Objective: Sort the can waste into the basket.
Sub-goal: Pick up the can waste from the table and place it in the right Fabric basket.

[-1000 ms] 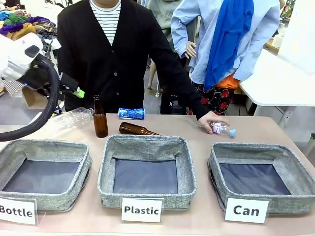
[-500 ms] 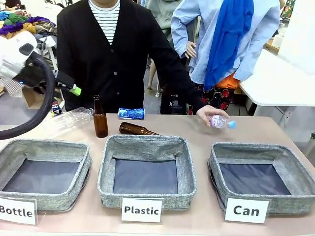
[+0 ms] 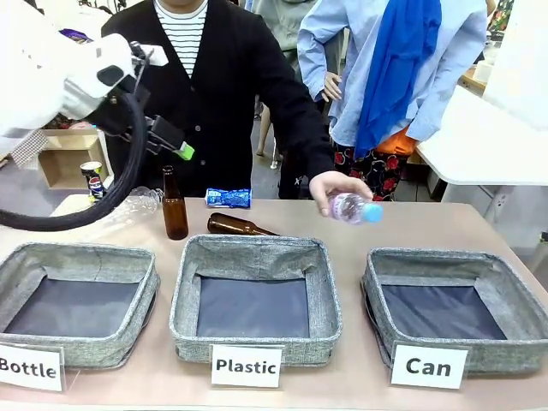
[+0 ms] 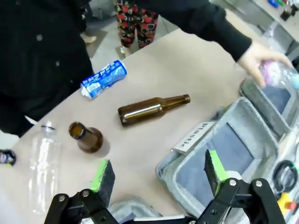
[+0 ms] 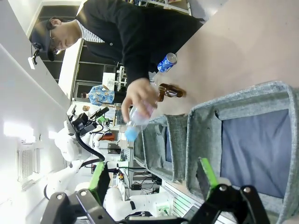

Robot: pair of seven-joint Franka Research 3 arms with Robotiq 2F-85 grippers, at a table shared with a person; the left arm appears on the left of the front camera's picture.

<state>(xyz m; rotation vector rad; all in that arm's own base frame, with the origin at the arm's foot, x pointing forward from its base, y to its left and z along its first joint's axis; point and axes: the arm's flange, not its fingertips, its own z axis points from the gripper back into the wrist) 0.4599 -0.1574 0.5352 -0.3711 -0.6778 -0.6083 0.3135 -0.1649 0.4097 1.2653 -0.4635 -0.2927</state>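
A crushed blue can (image 3: 229, 198) lies at the table's far edge in front of the person; it also shows as the blue can (image 4: 103, 79) and the blue can (image 5: 167, 62). A dark can (image 3: 92, 180) stands near the far left corner. The grey basket (image 3: 454, 258) carded "Can" sits front right with nothing in it. My left gripper (image 3: 175, 144) hangs open high above the brown bottles, and the left gripper (image 4: 159, 168) has nothing between its green pads. My right gripper (image 5: 153, 175) is open high above the table.
The person's hand holds a small clear bottle (image 3: 351, 208) in the air behind the gap between the "Plastic" and "Can" bins. One brown bottle (image 3: 175, 205) stands, another (image 3: 240, 226) lies beside it. A large clear bottle (image 3: 128, 208) lies at far left. The "Bottle" bin (image 3: 77, 255) is front left.
The person's hand has lifted the small clear bottle off the table and carried it left. My left arm has swung right and higher over the table's left side.
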